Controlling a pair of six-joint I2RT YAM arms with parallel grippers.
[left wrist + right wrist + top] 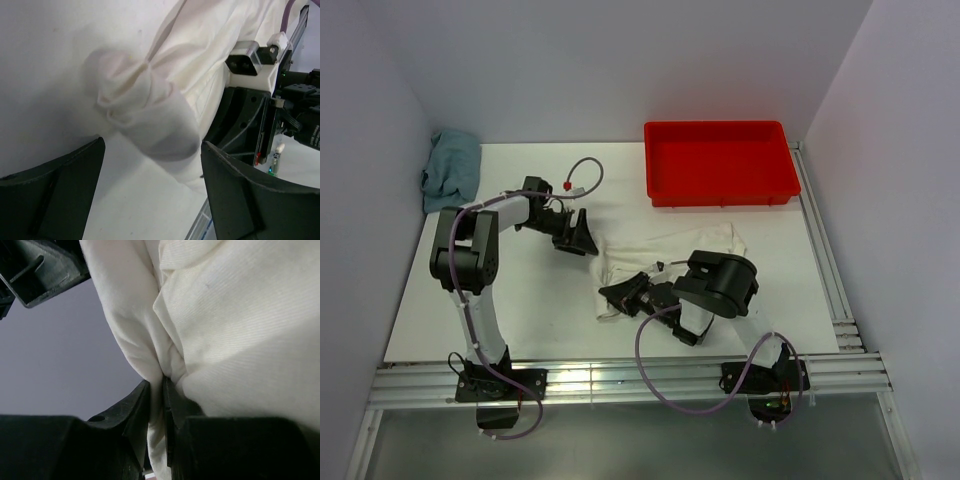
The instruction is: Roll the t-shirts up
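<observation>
From above, the shirt (680, 250) lies bunched on the tabletop (540, 310), right of centre and near a red tray (720, 195). A blue cloth (451, 168) sits at the back left corner. The left hand (582, 240) hangs just beside the shirt's left edge, and the right hand (615, 293) is at its near left corner.

At the left wrist, the fingers (52, 195) are spread wide with nothing gripped. A rolled end of the shirt lies beyond them, beside the right arm (250, 115).

At the right wrist, the fingers (135, 410) are narrow, pinching a fold of the shirt.
</observation>
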